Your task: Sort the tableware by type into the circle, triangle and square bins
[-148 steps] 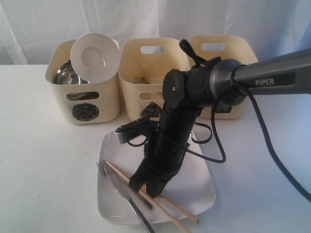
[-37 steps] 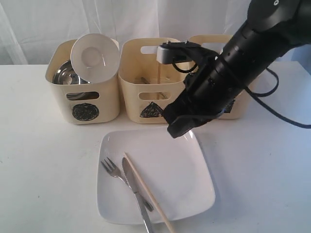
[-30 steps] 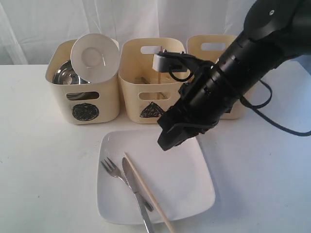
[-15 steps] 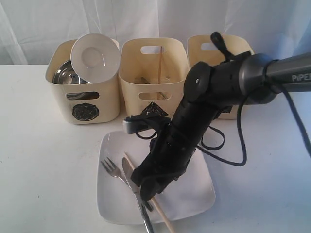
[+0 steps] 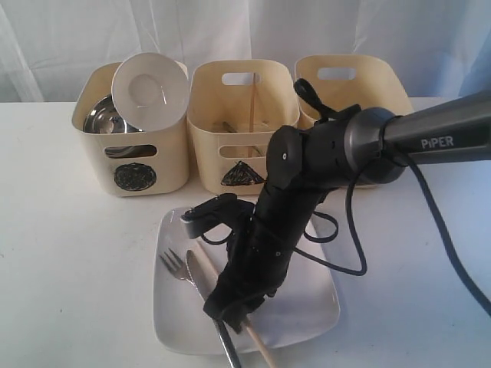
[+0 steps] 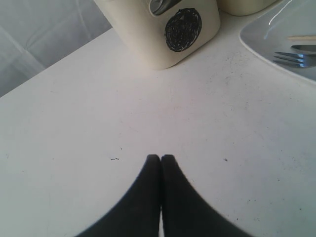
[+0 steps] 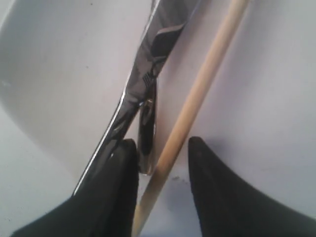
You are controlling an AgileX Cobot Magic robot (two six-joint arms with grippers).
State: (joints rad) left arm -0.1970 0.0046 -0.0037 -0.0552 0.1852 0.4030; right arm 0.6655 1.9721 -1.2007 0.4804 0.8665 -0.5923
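Nearest on the bench point(image 5: 69, 268): white square plate point(image 5: 307, 295), carrying fork point(image 5: 173, 264), knife point(image 5: 196, 273) and one wooden chopstick point(image 5: 259, 349), all close together on its left half, knife crossing over the fork's handle. Down over them, right claw point(image 7: 160, 148), spread, one finger on either side of the chopstick without pinching it, the other finger just beside the fork's handle end. Off to the side, left claw point(image 6: 161, 158), pressed together over bare bench, holding nothing.

Behind the plate, three cream bins in a row. In the circle bin point(image 5: 165, 165): shiny steel bowl point(image 5: 103, 115), with small white bowl point(image 5: 149, 90) propped on edge at the rim, hollow facing the camera. In the triangle bin point(image 5: 211, 165): second chopstick point(image 5: 251, 115) standing upright near the back wall, plus darker pieces at the bottom, too dim to name. In the third bin point(image 5: 349, 80): contents out of sight, front mark covered by the right arm point(image 5: 330, 153). Plate's middle and a small part of the knife masked by that arm in the exterior view.
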